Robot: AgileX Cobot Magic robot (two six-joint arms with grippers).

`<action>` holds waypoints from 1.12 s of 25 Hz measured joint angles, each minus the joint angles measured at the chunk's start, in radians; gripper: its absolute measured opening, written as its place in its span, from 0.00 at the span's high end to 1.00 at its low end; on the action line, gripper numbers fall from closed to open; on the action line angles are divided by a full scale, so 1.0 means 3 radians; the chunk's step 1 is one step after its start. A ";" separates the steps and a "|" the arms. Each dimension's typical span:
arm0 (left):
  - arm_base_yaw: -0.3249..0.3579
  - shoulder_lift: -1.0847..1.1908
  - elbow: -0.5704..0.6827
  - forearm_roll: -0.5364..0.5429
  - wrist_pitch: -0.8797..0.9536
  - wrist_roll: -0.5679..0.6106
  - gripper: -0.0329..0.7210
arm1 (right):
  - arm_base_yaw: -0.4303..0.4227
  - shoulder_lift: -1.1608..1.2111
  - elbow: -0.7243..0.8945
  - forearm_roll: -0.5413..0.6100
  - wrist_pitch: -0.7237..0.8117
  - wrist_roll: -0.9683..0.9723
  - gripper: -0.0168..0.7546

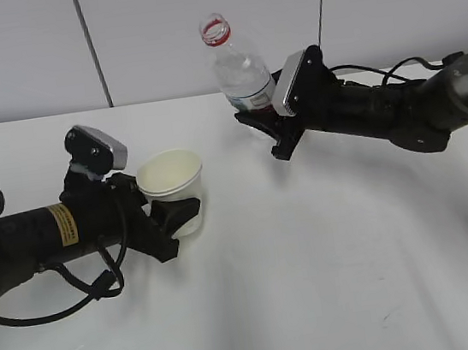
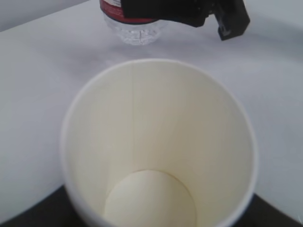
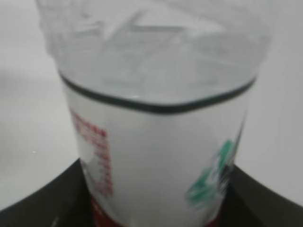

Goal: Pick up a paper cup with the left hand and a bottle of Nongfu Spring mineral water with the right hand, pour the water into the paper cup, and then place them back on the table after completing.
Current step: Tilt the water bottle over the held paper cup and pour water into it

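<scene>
Left gripper (image 1: 173,219) clasps the paper cup (image 1: 172,181) (empty); right gripper (image 1: 261,128) clamps the bottle (image 1: 237,67).

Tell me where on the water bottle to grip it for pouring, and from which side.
Grip the bottle low on its straight labelled body, coming in level from the right, as the right gripper does. The body is tilted and even there; the shoulder above tapers to the neck.

left arm (image 1: 43,234): black, yellow label | right arm (image 1: 381,108): black, grey block, cables
</scene>
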 joint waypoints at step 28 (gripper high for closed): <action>-0.0048 -0.0046 -0.0149 0.0253 0.0121 -0.0320 0.48 | 0.0000 0.0000 -0.0901 -0.0691 0.0250 -0.1402 0.45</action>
